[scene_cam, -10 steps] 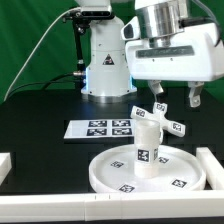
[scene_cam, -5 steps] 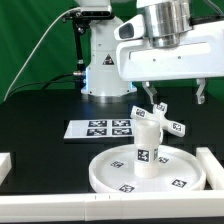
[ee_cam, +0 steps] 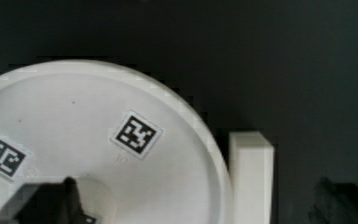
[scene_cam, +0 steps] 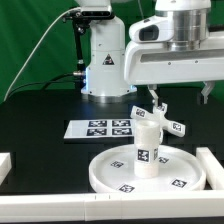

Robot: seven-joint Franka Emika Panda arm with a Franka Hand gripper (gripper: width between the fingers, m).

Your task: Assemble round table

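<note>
The large round disc (scene_cam: 145,172) lies on the black table at the front. The short leg (scene_cam: 146,150) stands upright on its hub. The cross-shaped base (scene_cam: 152,118) sits on top of the leg, a little tilted. My gripper (scene_cam: 181,98) hangs above and toward the exterior view's right of the base, open and empty, touching nothing. In the wrist view the gripper (ee_cam: 202,205) is spread wide. One dark finger (ee_cam: 51,203) shows over the disc (ee_cam: 87,130), whose rim and two tags are visible.
The marker board (scene_cam: 100,128) lies behind the disc. A white rail (scene_cam: 212,165) stands at the exterior view's right, next to the disc, and shows in the wrist view (ee_cam: 250,170). Another rail (scene_cam: 5,165) is at the left. The robot's base (scene_cam: 103,60) stands at the back.
My open gripper has turned, but has otherwise hardly moved. The disc, leg and base have not moved.
</note>
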